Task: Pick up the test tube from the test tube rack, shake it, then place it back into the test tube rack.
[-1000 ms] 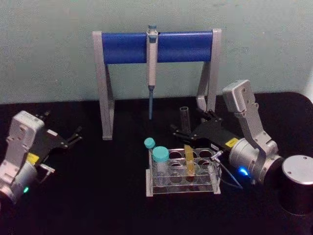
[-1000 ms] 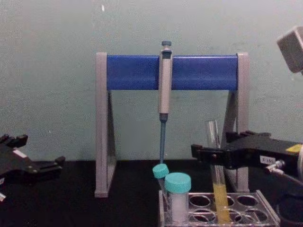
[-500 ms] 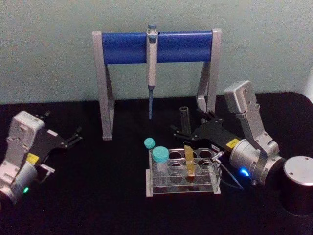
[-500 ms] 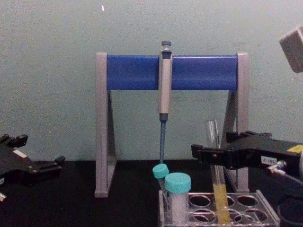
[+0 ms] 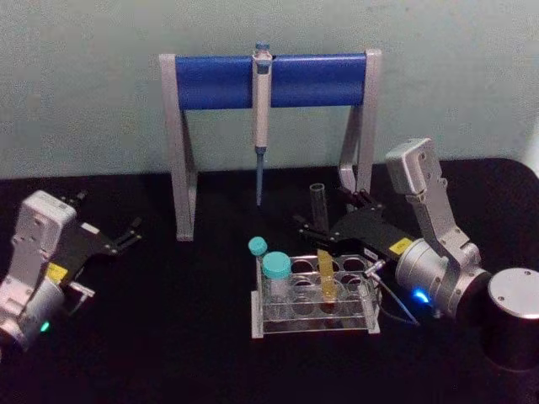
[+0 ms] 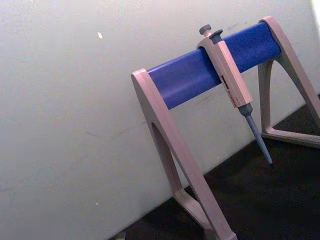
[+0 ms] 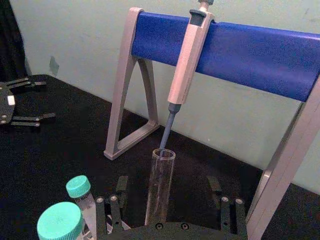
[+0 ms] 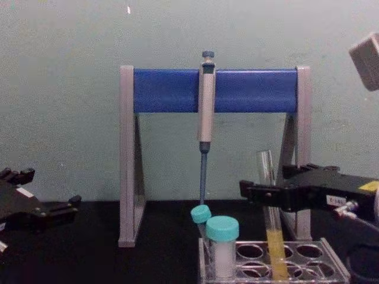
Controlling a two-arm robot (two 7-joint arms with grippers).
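Observation:
The test tube stands upright in the test tube rack, a clear glass tube with yellow liquid in its lower part. My right gripper is level with the tube's upper half and stands open. Its fingers sit on either side of the glass with a gap on both sides. From the chest view, the rack sits low at the front right, and the right gripper reaches in from the right. My left gripper rests open at the far left, away from the rack.
Behind the rack stands a grey-and-blue pipette stand with a pipette hanging from it. Two teal-capped tubes occupy the rack's left holes. A dark cylinder with a metal lid sits at the far right.

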